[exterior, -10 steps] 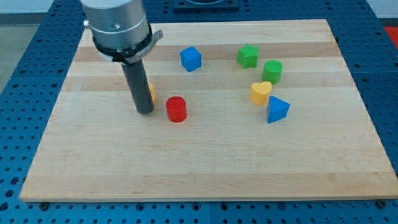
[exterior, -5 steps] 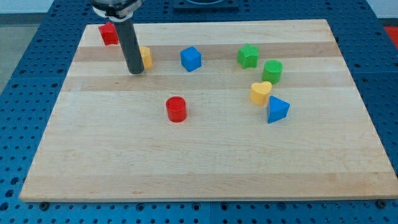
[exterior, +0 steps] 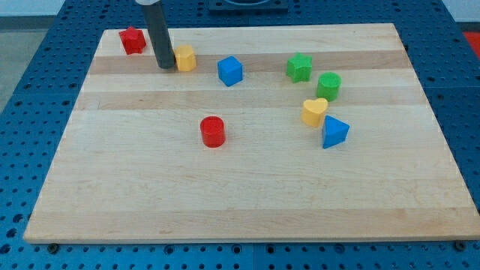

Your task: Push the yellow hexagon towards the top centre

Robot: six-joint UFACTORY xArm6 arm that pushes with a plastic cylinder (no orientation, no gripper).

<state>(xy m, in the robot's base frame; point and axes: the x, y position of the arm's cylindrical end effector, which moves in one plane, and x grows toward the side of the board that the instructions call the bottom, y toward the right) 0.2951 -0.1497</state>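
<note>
My tip (exterior: 165, 66), a bare dark rod end with no fingers, touches the view's left side of the yellow hexagon block (exterior: 185, 58); the red block (exterior: 133, 40) sits further left of that hexagon.

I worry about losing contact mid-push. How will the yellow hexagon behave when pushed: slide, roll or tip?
The yellow hexagon looks squat and flat-faced, so it probably slides rather than rolls or tips. My tip sits at its left edge; an off-centre push may spin it. The wooden board looks smooth.

No readable text, labels, brands or numbers anywhere: wooden board (exterior: 247, 187) is plain, and the blocks on it carry no markings.
</note>
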